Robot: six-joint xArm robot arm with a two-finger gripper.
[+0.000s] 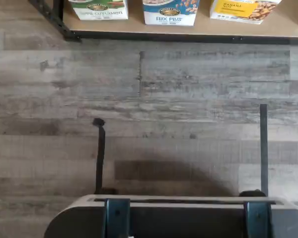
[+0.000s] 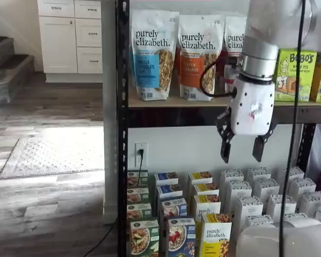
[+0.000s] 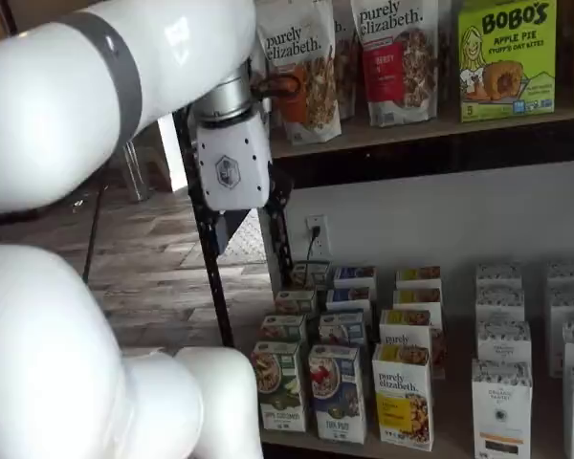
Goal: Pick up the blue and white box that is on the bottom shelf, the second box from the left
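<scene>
The blue and white box (image 2: pixel 180 235) stands upright in the front row of the bottom shelf (image 3: pixel 452 421), between a green carton (image 2: pixel 144 238) and a yellow-and-white "purely elizabeth" carton (image 2: pixel 215 233). It shows in both shelf views (image 3: pixel 337 392) and in the wrist view (image 1: pixel 170 12), where it reads "Flax Plus". My gripper (image 2: pixel 241 150) hangs well above the bottom shelf, up and to the right of the box. It is open and empty, with a plain gap between its black fingers (image 2: pixel 225 147). In a shelf view its white body (image 3: pixel 230 167) hides most of the fingers.
Rows of white cartons (image 2: pixel 265 190) fill the right of the bottom shelf. Granola bags (image 2: pixel 152 53) and green Bobo's boxes (image 2: pixel 294 75) stand on the upper shelf. The black rack post (image 2: pixel 122 134) rises left of the cartons. The wrist view shows grey plank floor (image 1: pixel 139 99) and a dark mount (image 1: pixel 179 218).
</scene>
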